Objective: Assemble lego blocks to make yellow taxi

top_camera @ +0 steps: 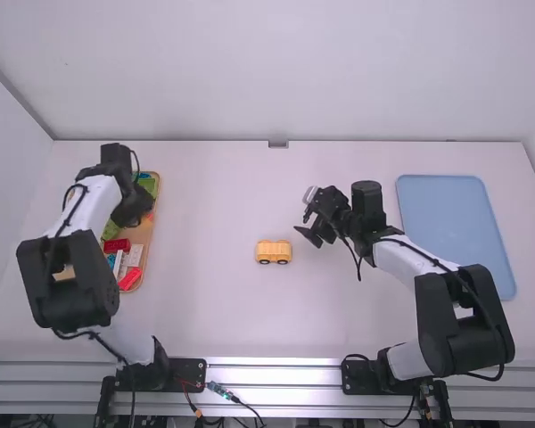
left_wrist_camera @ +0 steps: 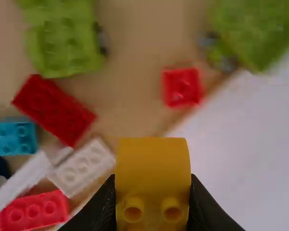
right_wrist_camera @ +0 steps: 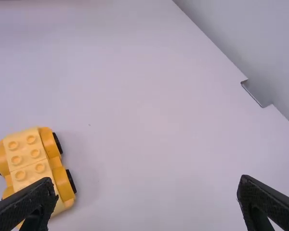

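Observation:
Over the tray of bricks at the left is my left gripper (top_camera: 132,209). In the left wrist view, my left gripper (left_wrist_camera: 153,192) is shut on a yellow block (left_wrist_camera: 153,166), two of whose studs show. A yellow car base with black wheels (top_camera: 274,251) rests upright at mid-table. Its studded top is bare; the right wrist view has the car base (right_wrist_camera: 31,163) beside one finger. My right gripper (top_camera: 316,234) is just right of and beyond the car base. In its own view my right gripper (right_wrist_camera: 147,192) stands open, nothing between its fingers.
The tan tray (top_camera: 146,234) holds green, red, white and blue bricks; a small red brick (left_wrist_camera: 181,87) lies by its edge. A flat blue tray (top_camera: 455,223) lies at the right. A small metal bracket (top_camera: 278,144) sits at the back edge.

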Robot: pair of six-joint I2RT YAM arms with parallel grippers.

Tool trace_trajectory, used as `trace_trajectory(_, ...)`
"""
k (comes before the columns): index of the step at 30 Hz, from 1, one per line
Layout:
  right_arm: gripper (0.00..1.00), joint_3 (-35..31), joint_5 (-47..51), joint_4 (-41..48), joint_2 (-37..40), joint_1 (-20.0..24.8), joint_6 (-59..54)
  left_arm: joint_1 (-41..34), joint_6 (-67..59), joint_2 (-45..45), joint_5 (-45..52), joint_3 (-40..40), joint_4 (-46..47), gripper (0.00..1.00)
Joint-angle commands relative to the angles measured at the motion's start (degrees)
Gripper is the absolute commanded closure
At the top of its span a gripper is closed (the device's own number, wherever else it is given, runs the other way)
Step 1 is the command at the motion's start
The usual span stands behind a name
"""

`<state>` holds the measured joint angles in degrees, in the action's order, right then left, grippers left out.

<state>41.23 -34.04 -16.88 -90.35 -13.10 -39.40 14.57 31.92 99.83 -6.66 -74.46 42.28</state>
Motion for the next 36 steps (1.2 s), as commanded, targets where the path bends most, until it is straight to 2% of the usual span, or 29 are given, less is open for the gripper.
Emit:
trace_trajectory(1,0.01,1.03,-0.17,0.28,0.83,0.11,0.57,-3.93,-10.86,-4.85,2.73,2.01,-0.74,0.98)
trace_trajectory(4,0.01,1.03,-0.17,0.61,0.83,0.11,0.46,-8.13,-20.45,-6.34,12.00,2.80,-0.11,0.98)
trace_trajectory(9,0.01,1.03,2.93,0.68,0.83,0.09,0.44,-12.94,-34.59,-6.34,20.76,2.71,2.78,0.98)
trace_trajectory(19,0.01,1.03,5.01,1.88,0.83,2.82,0.63,-21.05,-59.60,-6.34,21.15,2.71,2.67,0.98)
trace_trajectory(25,0.01,1.03,-4.42,3.69,0.83,8.07,-0.04,-24.17,-71.95,-6.27,22.05,2.73,-1.25,0.98)
trace_trajectory(30,0.01,1.03,-15.08,9.09,0.81,11.43,-6.93,-25.18,-88.58,-6.27,33.24,2.75,0.24,0.98)
trace_trajectory(32,0.01,1.01,-17.81,11.47,0.26,11.65,-10.36,-25.09,-92.65,-6.27,36.32,2.78,0.96,0.98)
trace_trajectory(36,0.01,0.98,-18.21,12.52,-1.97,10.73,-11.78,-25.57,-93.17,-6.27,35.54,4.02,-0.26,0.98)
